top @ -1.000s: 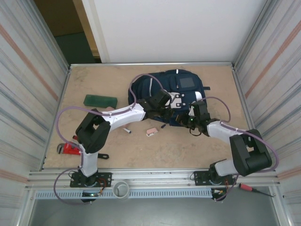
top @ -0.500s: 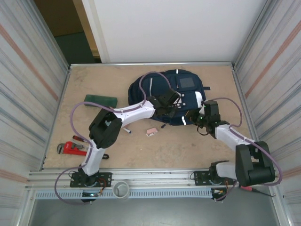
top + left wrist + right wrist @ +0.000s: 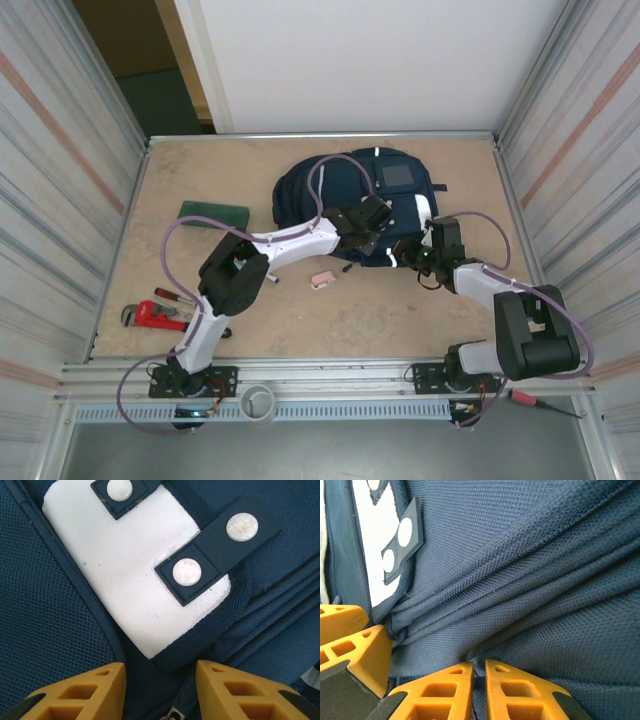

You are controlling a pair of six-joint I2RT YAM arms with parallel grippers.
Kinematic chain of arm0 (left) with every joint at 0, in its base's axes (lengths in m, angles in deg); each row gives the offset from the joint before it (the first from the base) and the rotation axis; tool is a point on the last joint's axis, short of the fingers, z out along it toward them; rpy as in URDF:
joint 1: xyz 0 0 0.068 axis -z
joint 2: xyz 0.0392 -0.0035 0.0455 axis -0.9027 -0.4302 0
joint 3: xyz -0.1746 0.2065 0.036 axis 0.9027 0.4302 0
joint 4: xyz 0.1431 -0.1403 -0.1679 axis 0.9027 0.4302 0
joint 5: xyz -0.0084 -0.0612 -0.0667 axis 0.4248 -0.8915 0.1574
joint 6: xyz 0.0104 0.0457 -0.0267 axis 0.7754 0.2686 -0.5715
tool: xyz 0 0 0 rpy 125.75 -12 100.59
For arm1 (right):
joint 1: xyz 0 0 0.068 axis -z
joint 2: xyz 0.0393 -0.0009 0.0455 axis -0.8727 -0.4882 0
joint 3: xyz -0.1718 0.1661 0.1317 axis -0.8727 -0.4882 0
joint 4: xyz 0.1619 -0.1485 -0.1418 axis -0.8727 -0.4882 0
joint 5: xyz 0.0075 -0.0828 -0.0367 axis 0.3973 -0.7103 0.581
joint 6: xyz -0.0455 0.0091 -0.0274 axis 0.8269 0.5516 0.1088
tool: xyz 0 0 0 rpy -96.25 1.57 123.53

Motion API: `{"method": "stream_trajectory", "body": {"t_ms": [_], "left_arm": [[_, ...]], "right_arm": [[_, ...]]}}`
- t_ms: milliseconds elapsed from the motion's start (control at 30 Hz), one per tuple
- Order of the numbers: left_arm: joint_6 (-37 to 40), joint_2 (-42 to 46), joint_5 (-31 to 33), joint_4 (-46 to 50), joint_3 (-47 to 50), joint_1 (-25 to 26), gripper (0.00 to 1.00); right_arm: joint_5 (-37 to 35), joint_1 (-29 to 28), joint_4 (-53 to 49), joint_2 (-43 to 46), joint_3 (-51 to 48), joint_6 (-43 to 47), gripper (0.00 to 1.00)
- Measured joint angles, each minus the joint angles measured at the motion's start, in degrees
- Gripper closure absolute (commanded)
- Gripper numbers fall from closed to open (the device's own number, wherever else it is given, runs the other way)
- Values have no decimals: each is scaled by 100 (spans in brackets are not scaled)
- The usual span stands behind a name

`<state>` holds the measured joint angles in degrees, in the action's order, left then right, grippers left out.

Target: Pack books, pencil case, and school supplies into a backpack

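My left gripper [image 3: 160, 672] hangs open over the white patch [image 3: 135, 575] of the large navy fabric backpack [image 3: 395, 205], which lies far centre. My right gripper [image 3: 479, 667] is pinched closed on the backpack's near-right fabric. The pale pink eraser lies just near of the backpack.

The large fabric backpack [image 3: 300, 195] is navy with white patches [image 3: 135, 580] and a grey square [image 3: 397, 177], the oblong pencil case [image 3: 213, 214] dark green, the pipe wrench [image 3: 150, 314] red.
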<state>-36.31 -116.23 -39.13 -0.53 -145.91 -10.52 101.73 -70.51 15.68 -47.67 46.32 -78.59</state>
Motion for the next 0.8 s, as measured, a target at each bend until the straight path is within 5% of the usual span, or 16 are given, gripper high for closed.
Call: {"method": "stream_trajectory", "body": {"t_ms": [800], "left_arm": [[20, -166, -153, 149, -118, 0, 60]], "right_arm": [[35, -42, 181, -157, 0, 2, 86]]}}
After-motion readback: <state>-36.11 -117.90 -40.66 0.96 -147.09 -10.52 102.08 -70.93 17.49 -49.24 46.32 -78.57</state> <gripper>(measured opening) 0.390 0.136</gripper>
